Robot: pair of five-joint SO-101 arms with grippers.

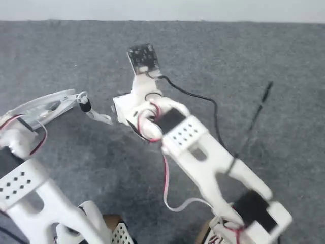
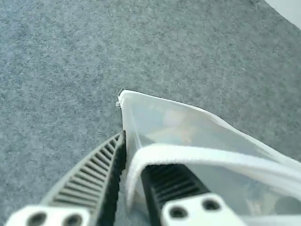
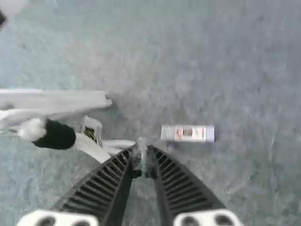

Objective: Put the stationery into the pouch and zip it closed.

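My left gripper (image 2: 132, 151) is shut on one end of the clear pouch (image 2: 188, 129), pinching its white zipper band (image 2: 188, 154) above the grey carpet. In the high view the pouch (image 1: 43, 108) hangs at the left. A zipper pull with a black bead (image 1: 85, 105) and a white cord (image 1: 101, 118) runs from its end towards my right gripper (image 1: 117, 109). My right gripper (image 3: 141, 157) is shut on the tip of that cord, with the black bead (image 3: 59, 135) close beside it. A small white and blue eraser (image 3: 187, 133) lies on the carpet just beyond the fingers. A black cable tie sticks out from my right arm.
Grey carpet (image 1: 228, 56) covers the whole table. The right arm (image 1: 203, 157) stretches diagonally across the middle with a black cable (image 1: 203, 99) trailing from its wrist. The left arm's base (image 1: 35, 198) fills the near left corner.
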